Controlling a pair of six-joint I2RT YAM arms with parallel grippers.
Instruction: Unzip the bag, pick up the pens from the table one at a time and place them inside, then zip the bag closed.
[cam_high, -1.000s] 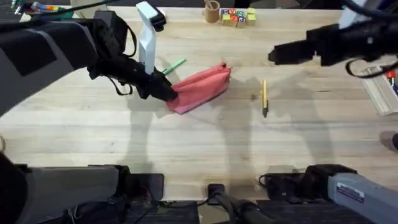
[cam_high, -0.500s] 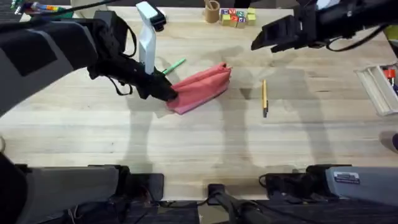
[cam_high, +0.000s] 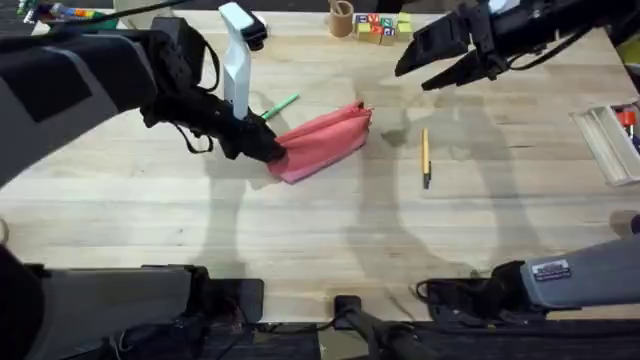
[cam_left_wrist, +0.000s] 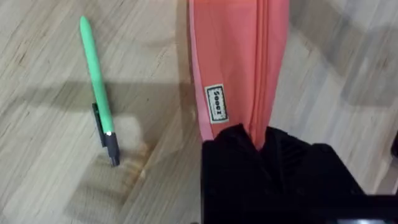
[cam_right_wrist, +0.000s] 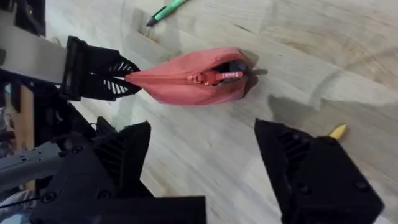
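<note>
Clamped on the near-left end of the bag (cam_high: 322, 141), the left gripper (cam_high: 268, 150) pins the pink pouch to the table (cam_high: 300, 230) from overhead, while the right gripper (cam_high: 425, 62) hangs above the far right with its jaws spread wide and empty. A green pen (cam_high: 280, 105) lies just behind the pouch beside the left arm's white camera mount (cam_high: 236, 62); a yellow pen (cam_high: 425, 155) lies apart to the right, and toy blocks (cam_high: 380, 27) sit at the far edge. From the left wrist, black fingers (cam_left_wrist: 273, 168) pinch the pouch's end (cam_left_wrist: 239, 62), the green pen (cam_left_wrist: 97, 87) alongside. From the right wrist, the zipper pull (cam_right_wrist: 217, 76) sits near the pouch's far end (cam_right_wrist: 186, 78), with a small gap open there.
</note>
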